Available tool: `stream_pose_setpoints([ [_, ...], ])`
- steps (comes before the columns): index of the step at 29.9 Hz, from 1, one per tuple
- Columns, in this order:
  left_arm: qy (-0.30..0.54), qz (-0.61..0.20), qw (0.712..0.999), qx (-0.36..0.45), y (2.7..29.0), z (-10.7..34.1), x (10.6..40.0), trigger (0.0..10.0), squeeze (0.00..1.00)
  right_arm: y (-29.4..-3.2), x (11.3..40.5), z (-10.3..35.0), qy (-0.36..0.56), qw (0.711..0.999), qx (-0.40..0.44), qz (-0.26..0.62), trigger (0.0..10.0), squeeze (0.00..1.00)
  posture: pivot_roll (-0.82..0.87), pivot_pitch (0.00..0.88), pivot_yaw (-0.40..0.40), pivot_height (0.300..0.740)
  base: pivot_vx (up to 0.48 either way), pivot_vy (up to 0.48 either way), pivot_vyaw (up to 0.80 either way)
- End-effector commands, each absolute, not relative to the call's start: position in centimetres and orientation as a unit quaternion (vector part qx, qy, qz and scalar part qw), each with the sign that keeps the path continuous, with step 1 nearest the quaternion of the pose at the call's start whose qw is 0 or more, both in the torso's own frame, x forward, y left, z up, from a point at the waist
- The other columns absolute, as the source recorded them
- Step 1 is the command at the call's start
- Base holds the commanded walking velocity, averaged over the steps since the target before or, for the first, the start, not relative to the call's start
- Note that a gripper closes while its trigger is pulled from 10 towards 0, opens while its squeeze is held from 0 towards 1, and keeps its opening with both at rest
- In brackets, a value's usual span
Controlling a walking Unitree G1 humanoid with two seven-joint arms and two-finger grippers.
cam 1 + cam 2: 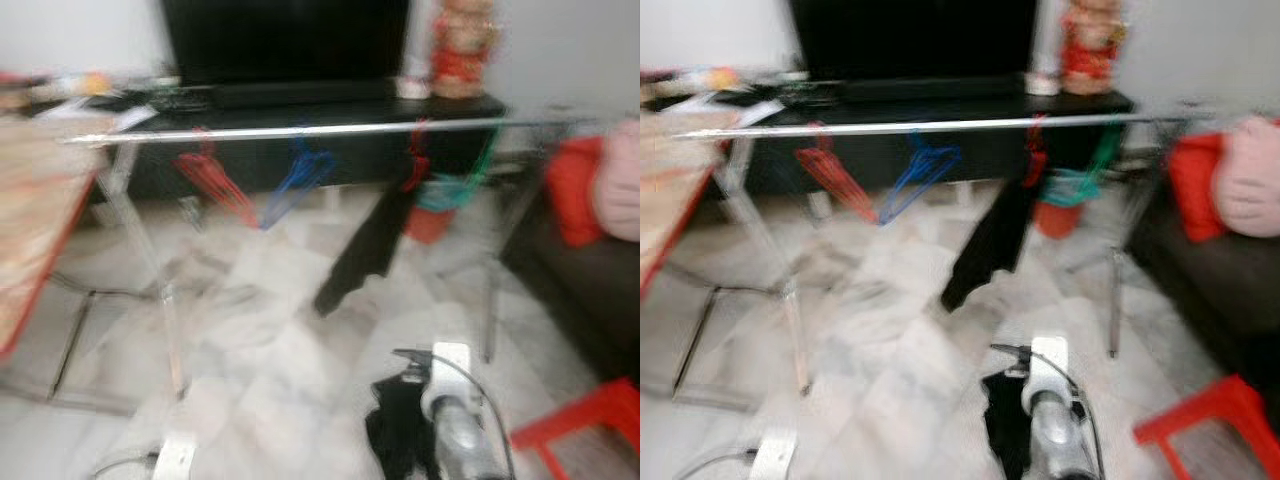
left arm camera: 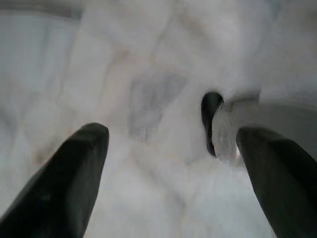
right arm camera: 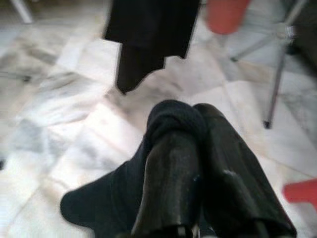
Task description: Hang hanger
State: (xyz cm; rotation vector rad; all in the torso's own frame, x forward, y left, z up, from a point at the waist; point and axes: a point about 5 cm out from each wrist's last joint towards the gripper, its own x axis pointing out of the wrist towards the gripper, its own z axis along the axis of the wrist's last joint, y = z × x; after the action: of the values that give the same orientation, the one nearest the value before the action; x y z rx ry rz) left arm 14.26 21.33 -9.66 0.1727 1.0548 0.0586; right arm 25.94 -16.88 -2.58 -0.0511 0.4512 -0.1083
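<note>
The right tool [image 3: 198, 148] at lower centre is clamped on a dark cloth [image 3: 114, 198]; the left tool [image 2: 173, 163] hangs spread, empty. Hangers [image 1: 300, 175] dangle from the rail [image 1: 300, 131] across the top; the cloth might slip loose while walking.

Pale marble-veined floor tiles [image 1: 300, 330] spread underfoot, all blurred. A long black TV cabinet [image 1: 300, 130] stands against a white wall [image 1: 80, 35] — a dark screen [image 1: 285, 40] on it, a red-and-gold figurine [image 1: 462, 48] beside. A dark sofa [image 1: 580, 290] with a red cushion [image 1: 572, 190] sits right.
</note>
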Motion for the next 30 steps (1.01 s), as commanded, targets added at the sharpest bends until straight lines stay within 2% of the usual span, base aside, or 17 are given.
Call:
stream_pose_setpoints([
  [1, 0.503, 0.033, 0.859, 0.087, 21.78, -9.49, 14.56, 10.0, 0.0, -16.34, 26.51, -2.04, 0.207, 0.977, -0.024, -0.043, 10.0, 0.0, 0.07, 0.0, -0.024, 0.74, 0.0, 0.0, 0.8],
  [15, 0.5, 0.033, 0.861, 0.087, 21.99, -9.38, 14.73, 10.0, 0.0, -16.42, 26.35, -2.23, 0.213, 0.976, -0.019, -0.043, 10.0, 0.0, 0.07, 0.0, -0.02, 0.74, 0.0, 0.0, 0.8],
  [23, 0.5, 0.033, 0.862, 0.075, 21.84, -9.42, 14.71, 10.0, 0.0, -16.66, 26.37, -2.18, 0.211, 0.976, -0.01, -0.058, 10.0, 0.0, 0.07, 0.0, -0.02, 0.74, 0.0, 0.0, 0.0],
  [30, 0.503, 0.031, 0.86, 0.081, 21.83, -9.44, 14.7, 10.0, 0.0, -16.67, 26.43, -2.12, 0.209, 0.976, -0.01, -0.059, 10.0, 0.0, 0.07, 0.0, -0.02, 0.74, 0.0, 0.316, 0.0],
])
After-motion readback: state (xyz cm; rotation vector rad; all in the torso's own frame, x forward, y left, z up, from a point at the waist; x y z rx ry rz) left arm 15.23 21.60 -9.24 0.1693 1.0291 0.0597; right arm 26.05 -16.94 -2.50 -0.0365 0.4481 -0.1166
